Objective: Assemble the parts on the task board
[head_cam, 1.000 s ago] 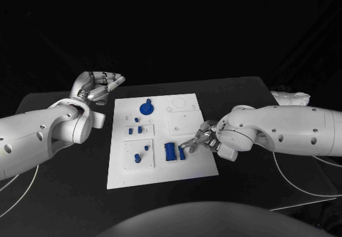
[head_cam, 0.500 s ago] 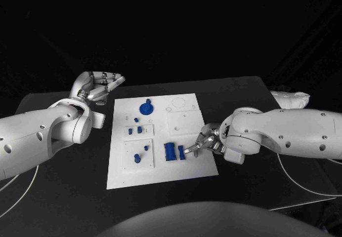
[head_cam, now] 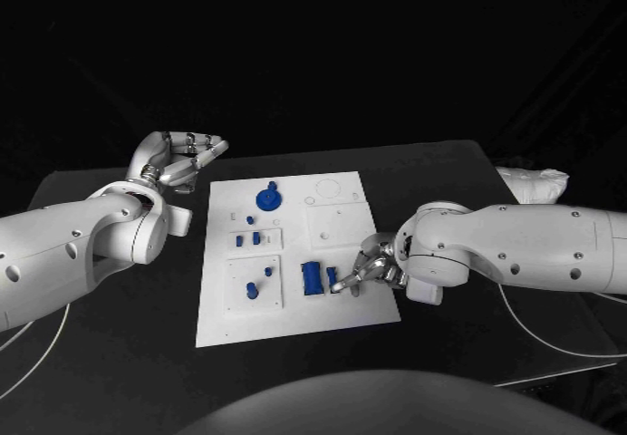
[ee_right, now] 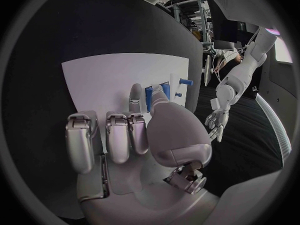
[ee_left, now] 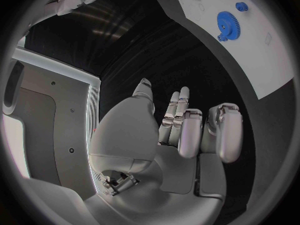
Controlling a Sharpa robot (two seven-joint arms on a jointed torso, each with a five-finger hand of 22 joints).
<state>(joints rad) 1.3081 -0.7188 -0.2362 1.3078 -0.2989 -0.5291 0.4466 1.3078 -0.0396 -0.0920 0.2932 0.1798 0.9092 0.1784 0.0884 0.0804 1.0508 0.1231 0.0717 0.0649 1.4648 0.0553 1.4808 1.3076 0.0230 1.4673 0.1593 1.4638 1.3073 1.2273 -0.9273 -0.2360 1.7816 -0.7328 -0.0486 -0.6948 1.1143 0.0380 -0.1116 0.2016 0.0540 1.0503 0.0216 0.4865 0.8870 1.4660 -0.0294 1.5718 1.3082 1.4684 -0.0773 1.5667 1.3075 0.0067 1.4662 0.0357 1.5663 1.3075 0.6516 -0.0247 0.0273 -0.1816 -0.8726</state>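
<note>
- Task board (head_cam: 294, 313): white plate lying flat mid-table on the black table (head_cam: 105, 362), with raised square panels.
- Blue gear (head_cam: 269, 198) sits near the board's far end, seen also from the left wrist (ee_left: 229, 22).
- Small blue pegs (head_cam: 250, 240) stand in the middle panel on the left side; more blue pegs (head_cam: 252, 290) stand in the nearer panel.
- Blue block (head_cam: 311, 278) lies just right of the board's middle, toward the near side, with a slimmer blue piece (head_cam: 333, 277) just beside it.
- Right hand (head_cam: 366, 270) hovers over the board's right edge, fingertips at the slimmer blue piece; whether it grips that piece I cannot tell.
- Left hand (head_cam: 180, 156) is raised beyond the board's far left corner, fingers curled in, holding nothing.
</note>
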